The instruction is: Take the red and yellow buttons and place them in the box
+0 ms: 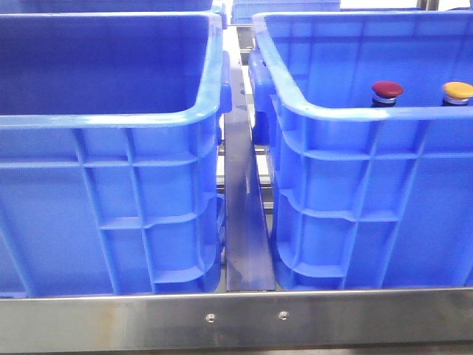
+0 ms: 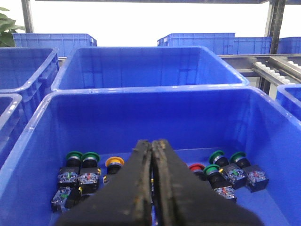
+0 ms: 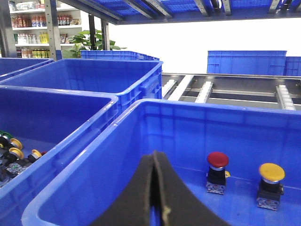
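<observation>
Blue plastic box (image 1: 355, 185) at 3 o'clock in the front view looks rigid; red button (image 3: 217, 172) and yellow button (image 3: 271, 185) stand upright inside, yellow at 3 o'clock of red. Both look light, hard, slick-domed, so pinch the collar below. Left gripper (image 2: 152, 183) and right gripper (image 3: 154, 193) are pressed together, empty.

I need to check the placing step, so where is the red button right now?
In the front view, the red button stands upright inside the right-hand blue crate, just left of the yellow button. The right wrist view shows both apart on its floor.
</observation>
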### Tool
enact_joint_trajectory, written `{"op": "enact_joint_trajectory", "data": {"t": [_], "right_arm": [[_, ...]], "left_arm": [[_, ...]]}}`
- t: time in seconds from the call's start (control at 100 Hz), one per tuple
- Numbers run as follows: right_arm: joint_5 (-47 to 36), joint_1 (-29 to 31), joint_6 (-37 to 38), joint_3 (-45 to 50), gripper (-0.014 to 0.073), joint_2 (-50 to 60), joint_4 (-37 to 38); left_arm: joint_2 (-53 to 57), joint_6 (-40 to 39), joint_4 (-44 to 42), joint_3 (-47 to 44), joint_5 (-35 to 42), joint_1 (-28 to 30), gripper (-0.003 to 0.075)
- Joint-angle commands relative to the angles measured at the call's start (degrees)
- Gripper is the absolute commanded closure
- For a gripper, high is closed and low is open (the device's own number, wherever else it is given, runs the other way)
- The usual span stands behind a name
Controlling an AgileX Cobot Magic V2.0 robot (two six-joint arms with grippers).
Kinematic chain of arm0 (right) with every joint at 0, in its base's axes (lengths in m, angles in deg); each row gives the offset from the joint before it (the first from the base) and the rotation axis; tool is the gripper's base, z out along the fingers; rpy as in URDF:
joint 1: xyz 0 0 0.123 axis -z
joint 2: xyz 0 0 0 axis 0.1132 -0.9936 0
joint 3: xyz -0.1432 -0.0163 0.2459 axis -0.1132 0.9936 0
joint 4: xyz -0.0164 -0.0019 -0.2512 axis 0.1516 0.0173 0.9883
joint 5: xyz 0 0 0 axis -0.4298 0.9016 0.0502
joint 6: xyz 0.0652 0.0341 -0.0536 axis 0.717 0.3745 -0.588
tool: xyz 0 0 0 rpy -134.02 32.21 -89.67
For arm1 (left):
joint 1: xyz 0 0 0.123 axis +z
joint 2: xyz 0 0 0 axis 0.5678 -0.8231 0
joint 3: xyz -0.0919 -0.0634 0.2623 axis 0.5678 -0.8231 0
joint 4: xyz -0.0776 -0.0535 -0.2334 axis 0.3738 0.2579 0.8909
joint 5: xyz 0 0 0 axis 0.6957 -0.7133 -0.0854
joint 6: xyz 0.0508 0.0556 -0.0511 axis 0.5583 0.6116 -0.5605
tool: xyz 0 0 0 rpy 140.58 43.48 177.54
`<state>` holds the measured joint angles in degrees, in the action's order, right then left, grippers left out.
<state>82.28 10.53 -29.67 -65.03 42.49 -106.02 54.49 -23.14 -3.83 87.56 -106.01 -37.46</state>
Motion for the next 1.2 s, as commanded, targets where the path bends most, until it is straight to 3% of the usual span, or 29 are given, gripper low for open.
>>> {"op": "enact_joint_trajectory", "data": {"t": [0.0,0.48,0.62,1.0,1.05,1.19], "right_arm": [[-0.08,0.02,-0.33,-1.52,0.0664,-0.62,-1.93],[-0.08,0.02,-0.33,-1.52,0.0664,-0.62,-1.93],[-0.08,0.02,-0.33,-1.52,0.0664,-0.62,-1.93],[-0.03,0.02,-0.33,-1.52,0.0664,-0.62,-1.93],[-0.31,0.02,-0.33,-1.52,0.0664,-0.62,-1.98],[-0.16,0.02,-0.33,-1.52,0.0664,-0.62,-1.98]], "left_arm": [[-0.74,-0.59,0.51,0.83,4.66,0.01,0.0741],[-0.65,-0.59,-0.63,-2.91,5.82,0.26,0.0741],[-0.65,-5.68,-8.6,-5.59,11.96,1.65,0.0741],[6.68,-6.29,-6.18,-25.94,28.93,4.88,0.0741],[6.68,-6.29,-6.13,-25.58,24.87,4.61,0.0741],[6.68,-6.19,-6.13,-25.84,25.65,4.61,0.0741]]}}
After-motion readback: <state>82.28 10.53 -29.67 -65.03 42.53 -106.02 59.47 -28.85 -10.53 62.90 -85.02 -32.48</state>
